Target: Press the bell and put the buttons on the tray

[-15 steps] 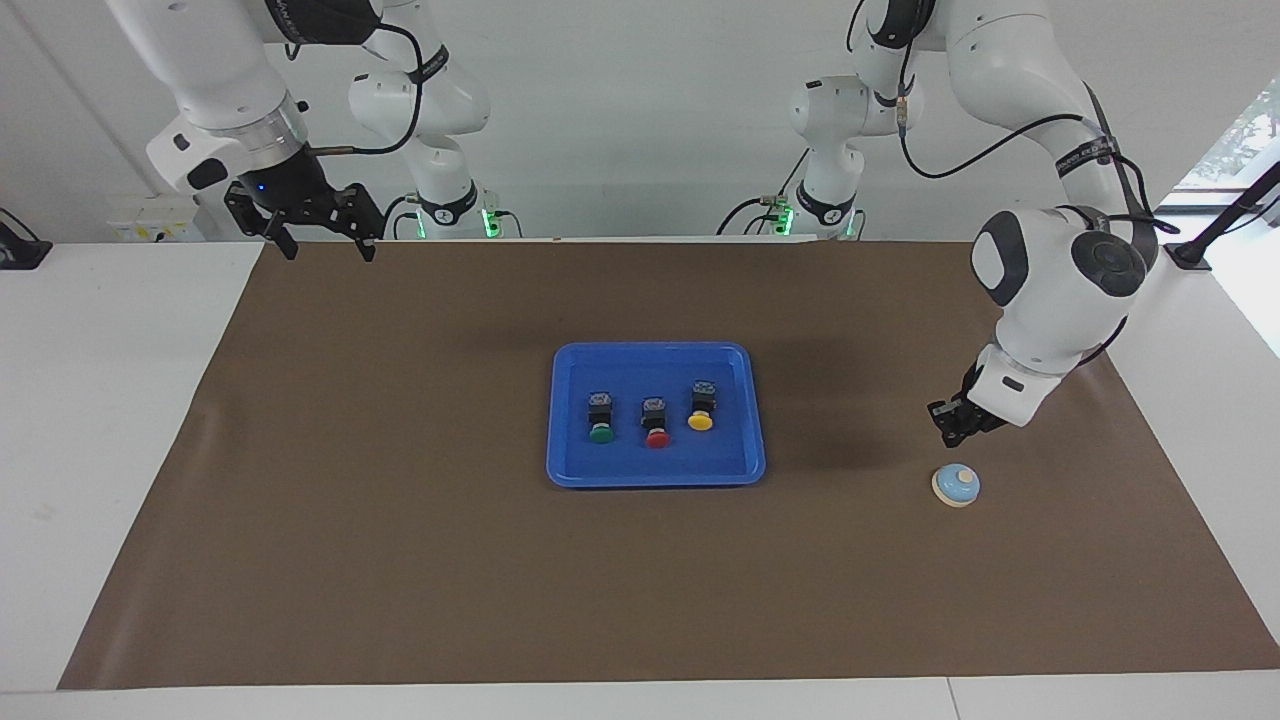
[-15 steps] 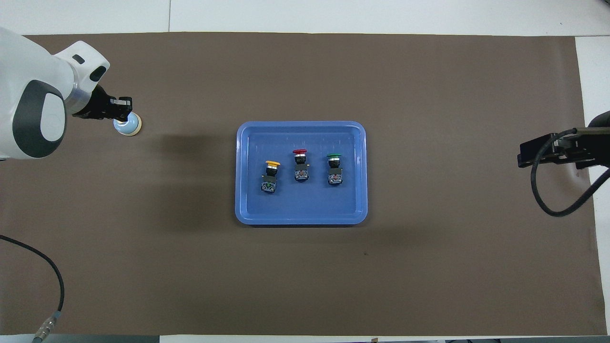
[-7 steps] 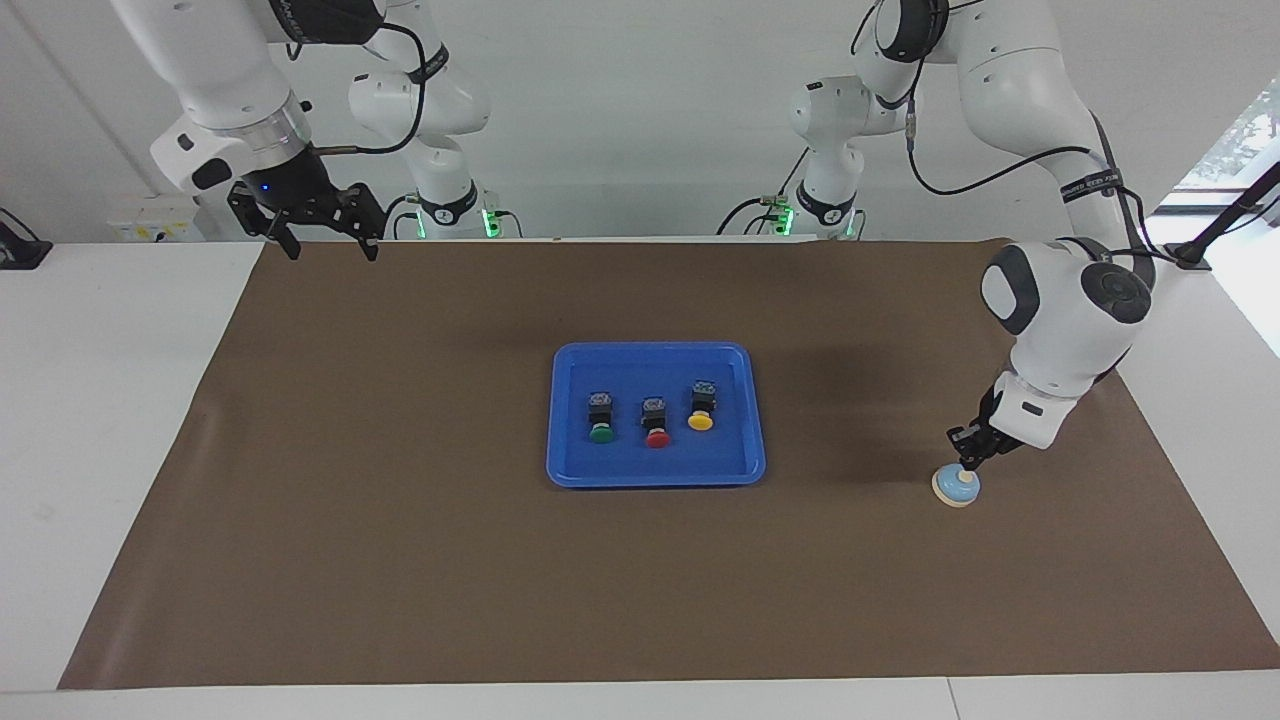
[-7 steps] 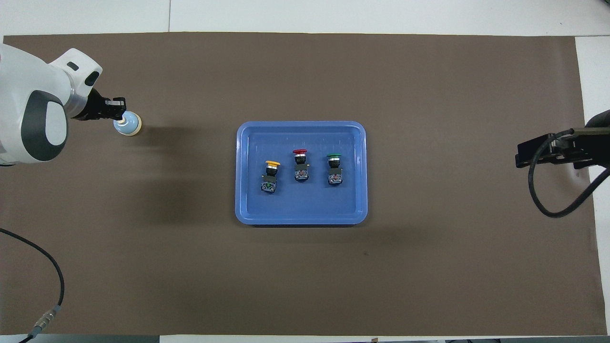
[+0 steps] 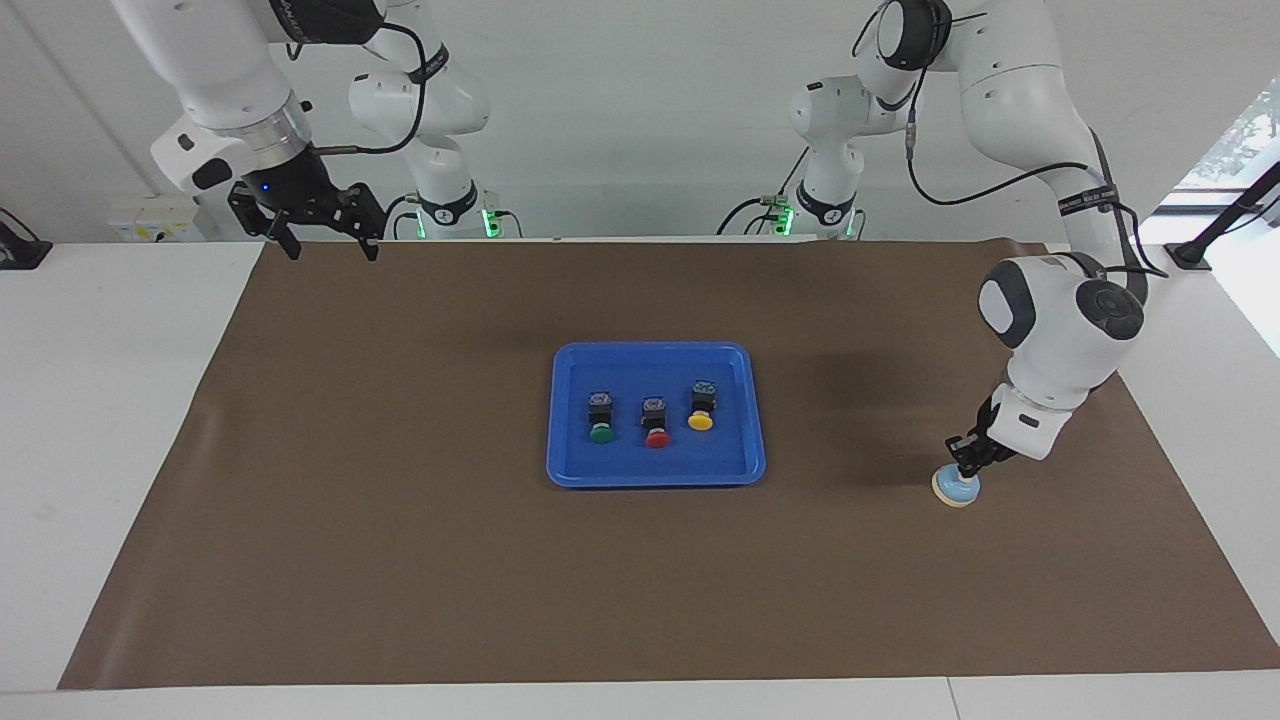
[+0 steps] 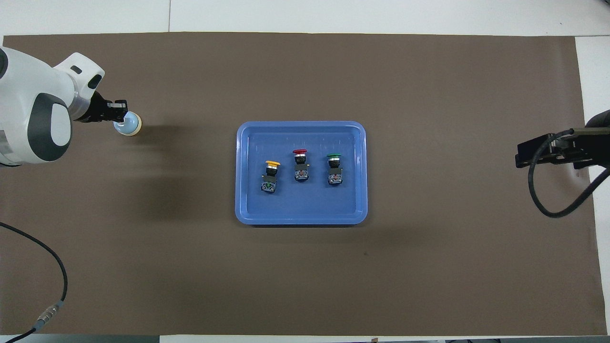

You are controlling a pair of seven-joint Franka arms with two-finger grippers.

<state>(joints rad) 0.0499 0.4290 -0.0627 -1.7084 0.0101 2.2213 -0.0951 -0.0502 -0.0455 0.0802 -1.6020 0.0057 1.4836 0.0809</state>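
Since a second ago your left pincer (image 5: pixel 966 468) has dropped from just above the counter onto the small light-blue dome bell with its cream base ring (image 5: pixel 956 488), at the lower right of the facing view and the upper left of the overhead view. Its tips now cover the cream knob, so you appear to be mid-press. That pincer is closed; it seems to touch the bell from above rather than grip it.

Judge the bell as light and rigid, likely to skate on the brown paper-covered counter (image 5: pixel 400 560) if pushed off-centre, so keep the force straight down on the knob and do not take hold of the smooth dome.

Nothing else has shifted. Your right pincer (image 5: pixel 327 248) waits at the upper left of the facing view, over the counter's edge, spread wide and holding nothing.

At the centre of the frame, the shallow bright-blue plastic tray with rounded corners (image 5: pixel 570 470) already carries all three push-button switches. The green-capped one (image 5: pixel 600 418), the red-capped one (image 5: pixel 656 424) and the yellow-capped one (image 5: pixel 701 408) lie on their sides in a row, apart from each other. They look small, hard and light, with slick round caps. If you had to lift one, the squarish black body would give the surer hold. That part of the task looks done.
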